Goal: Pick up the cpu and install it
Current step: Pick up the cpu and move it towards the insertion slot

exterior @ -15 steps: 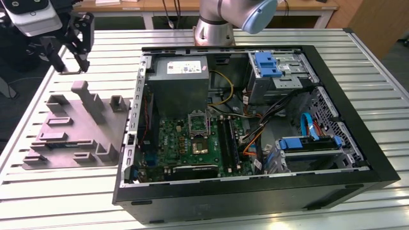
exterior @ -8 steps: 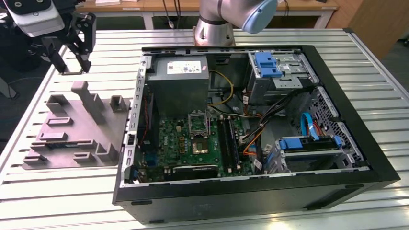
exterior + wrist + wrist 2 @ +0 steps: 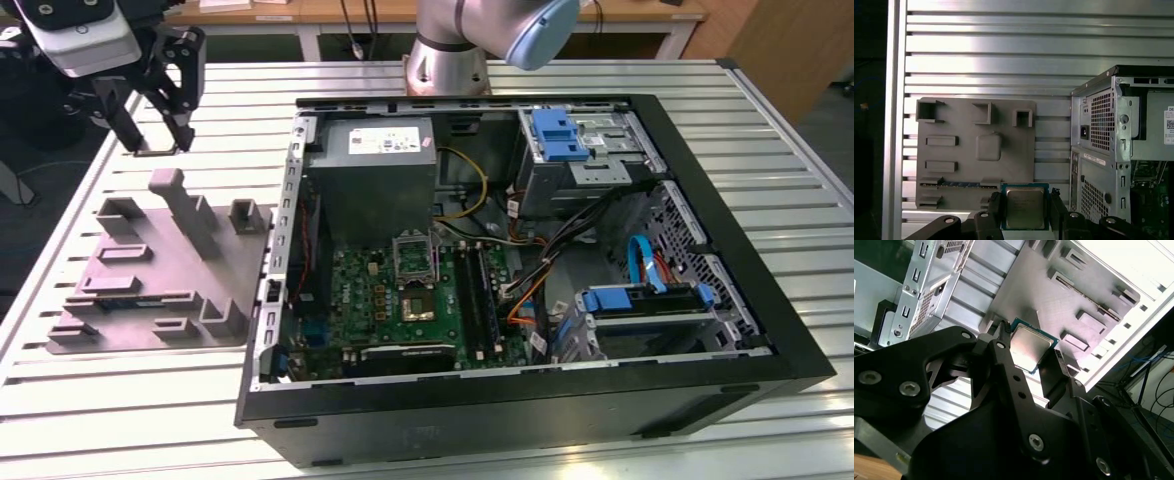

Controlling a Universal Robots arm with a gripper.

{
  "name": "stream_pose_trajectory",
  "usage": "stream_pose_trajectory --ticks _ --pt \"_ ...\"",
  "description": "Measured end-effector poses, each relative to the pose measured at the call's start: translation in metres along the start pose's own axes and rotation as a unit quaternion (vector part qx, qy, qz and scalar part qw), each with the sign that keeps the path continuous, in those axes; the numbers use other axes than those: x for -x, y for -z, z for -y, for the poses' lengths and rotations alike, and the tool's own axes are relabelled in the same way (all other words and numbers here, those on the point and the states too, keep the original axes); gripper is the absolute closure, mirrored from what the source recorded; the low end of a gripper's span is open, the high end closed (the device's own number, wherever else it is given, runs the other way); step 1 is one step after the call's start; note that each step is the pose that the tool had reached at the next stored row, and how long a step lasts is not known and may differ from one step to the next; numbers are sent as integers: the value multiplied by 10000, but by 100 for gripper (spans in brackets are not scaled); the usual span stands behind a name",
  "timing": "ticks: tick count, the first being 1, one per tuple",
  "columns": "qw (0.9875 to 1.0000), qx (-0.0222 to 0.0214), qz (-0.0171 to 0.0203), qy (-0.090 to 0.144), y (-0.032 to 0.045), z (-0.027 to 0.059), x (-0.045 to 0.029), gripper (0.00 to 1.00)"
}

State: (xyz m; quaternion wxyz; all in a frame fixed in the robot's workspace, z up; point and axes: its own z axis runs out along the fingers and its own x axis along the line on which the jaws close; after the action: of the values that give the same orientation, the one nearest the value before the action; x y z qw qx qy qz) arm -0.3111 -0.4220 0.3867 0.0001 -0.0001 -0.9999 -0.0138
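My gripper (image 3: 155,140) hangs above the table at the exterior view's far left, beyond the grey fixture plate (image 3: 154,270). It is shut on the cpu (image 3: 1025,206), a small square chip with a silvery metal top and a green rim. In both wrist views the cpu (image 3: 1031,347) sits clamped by its edges between the two black fingers (image 3: 995,206), above the near edge of the fixture plate (image 3: 976,150). Inside the open computer case (image 3: 747,300), the green motherboard (image 3: 374,300) carries the metal-framed socket (image 3: 418,295), which stands open with a dark centre.
The case's steel side wall (image 3: 1099,150) lies close beside the gripper. A grey power supply box (image 3: 376,175) fills the case's back corner. Blue drive brackets (image 3: 558,133) and loose cables (image 3: 561,240) crowd its far side. The fixture plate has raised blocks (image 3: 180,205).
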Motion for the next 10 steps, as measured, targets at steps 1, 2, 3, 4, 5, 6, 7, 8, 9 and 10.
stream_pose_trajectory --ticks 1,2,3,4,5,6,7,8,9,10 --pt "10000 0 0 0 0 0 6 53" --pt "10000 0 0 0 -1 0 12 53" --pt "10000 0 0 0 0 0 18 53" --pt "10000 0 0 0 0 0 23 53" --pt "10000 0 0 0 0 0 27 53" --pt "10000 0 0 0 -1 0 31 53" --pt "10000 0 0 -1 0 0 34 53" --pt "10000 0 0 0 0 0 38 53" --pt "10000 0 0 0 -1 0 41 53" --pt "10000 0 0 0 -1 0 43 53"
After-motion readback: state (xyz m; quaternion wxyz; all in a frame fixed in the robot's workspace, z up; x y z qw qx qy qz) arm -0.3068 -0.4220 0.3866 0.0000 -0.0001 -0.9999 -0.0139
